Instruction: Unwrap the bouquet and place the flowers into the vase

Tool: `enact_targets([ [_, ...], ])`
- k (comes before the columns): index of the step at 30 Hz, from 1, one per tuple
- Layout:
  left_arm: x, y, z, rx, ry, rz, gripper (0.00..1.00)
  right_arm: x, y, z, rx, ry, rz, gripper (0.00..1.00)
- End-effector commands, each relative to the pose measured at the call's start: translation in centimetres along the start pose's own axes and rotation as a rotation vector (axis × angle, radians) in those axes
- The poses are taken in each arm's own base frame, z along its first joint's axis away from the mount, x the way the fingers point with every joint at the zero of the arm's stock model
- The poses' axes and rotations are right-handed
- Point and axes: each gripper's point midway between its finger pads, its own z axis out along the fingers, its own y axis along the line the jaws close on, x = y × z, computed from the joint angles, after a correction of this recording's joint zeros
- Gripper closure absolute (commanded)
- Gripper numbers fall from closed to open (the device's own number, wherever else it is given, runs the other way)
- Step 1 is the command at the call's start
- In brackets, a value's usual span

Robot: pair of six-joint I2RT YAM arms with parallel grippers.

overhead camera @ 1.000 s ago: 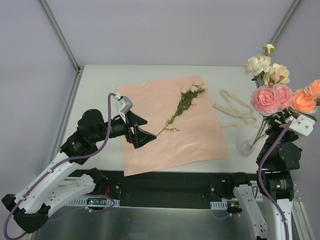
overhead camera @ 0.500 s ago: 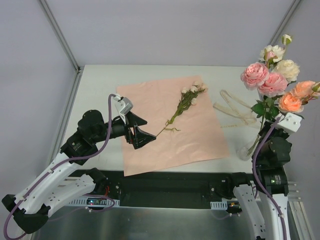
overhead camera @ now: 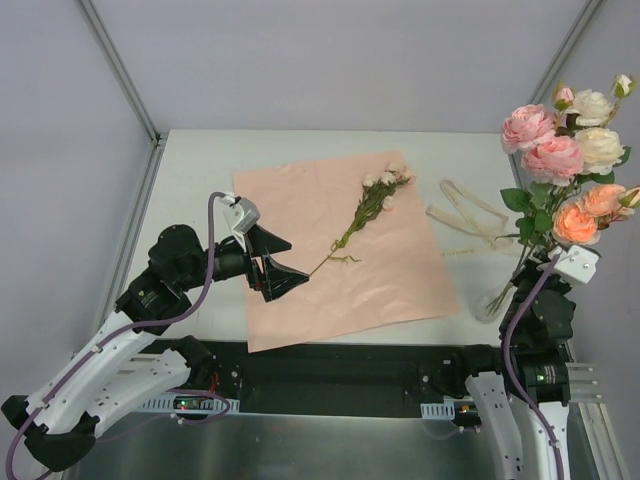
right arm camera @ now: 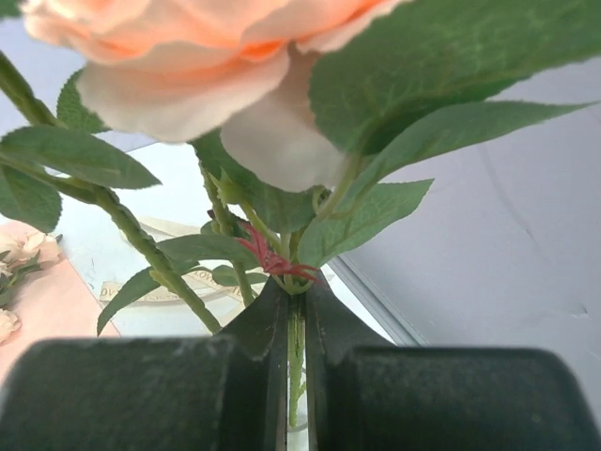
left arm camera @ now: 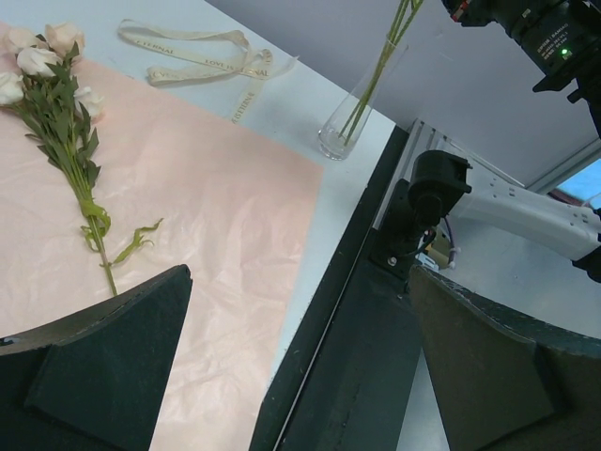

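Enclosing the white table (overhead camera: 195, 170), grey walls (overhead camera: 330, 60) rise behind vase (overhead camera: 493, 298) and pink paper (overhead camera: 385, 275).

One vase (overhead camera: 492, 298); one ribbon (overhead camera: 470, 215); one paper sheet (overhead camera: 300, 205)

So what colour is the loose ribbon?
The loose fabric ribbon is cream with printed lettering; left wrist view.

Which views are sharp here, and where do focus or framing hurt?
Top external: even light, faint shadows, sharp throughout; the flowers run to the right edge. Left wrist: pink paper and vase crisp, the open left pincer near and dark. Right wrist: the peach rose is so close it is soft and cropped above the shut right pincer.
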Motion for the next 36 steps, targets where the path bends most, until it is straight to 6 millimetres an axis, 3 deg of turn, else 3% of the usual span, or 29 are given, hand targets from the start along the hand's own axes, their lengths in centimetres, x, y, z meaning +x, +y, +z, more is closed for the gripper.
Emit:
enact_targets([
  [1,-0.9,-0.1,-0.3,0.002,-0.05,0.034,0.01,-0.1,-0.3,-0.8,-0.006,-0.015,0.07,1.0],
  [5,-0.8,-0.2,-0.3,0.007,-0.049,0.03,0.01,0.7,0.0,-1.1,-0.024,0.008,0.101,0.99],
  [14,-0.9,-0.2,-0.4,0.006,-0.055,0.033,0.01,1.1,-0.5,-1.3,0.004,0.036,0.102,0.83],
  [30,-0.3,0.5,0.3,-0.009,-0.027,0.012,0.01,0.9,-0.9,-1.9,0.01,0.069,0.1,0.39],
  [36,0.2,1.0,0.9,-0.018,-0.005,-0.004,0.01,0.9,-1.3,-2.4,0.012,0.082,0.106,0.29],
])
